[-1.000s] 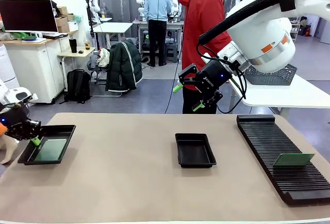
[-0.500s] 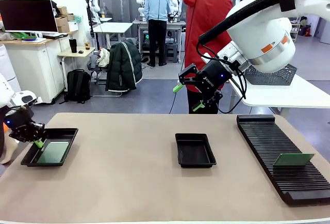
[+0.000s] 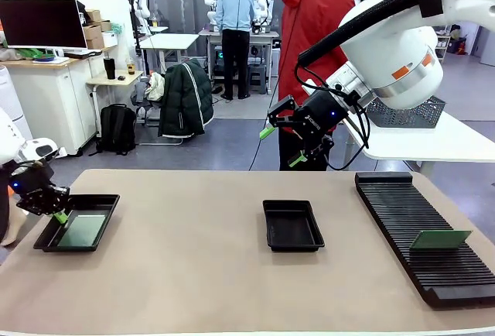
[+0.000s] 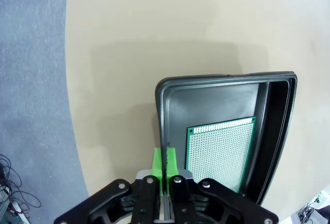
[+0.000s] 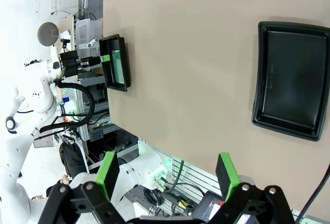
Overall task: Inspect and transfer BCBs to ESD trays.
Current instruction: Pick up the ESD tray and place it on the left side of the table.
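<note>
left gripper (image 4: 165,155) pinches the tray (image 4: 221,77) rim (green board (image 4: 221,149) inside); right gripper (image 5: 166,165) gapes wide, empty.

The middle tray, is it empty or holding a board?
Empty. The middle tray has a bare black floor, with no green board inside.

The rounded white right arm (image 3: 390,53) bears an orange mark (image 3: 400,72) and a thick black hose (image 3: 363,22); its black gripper (image 3: 281,145) has green pads (image 3: 267,132).
</note>
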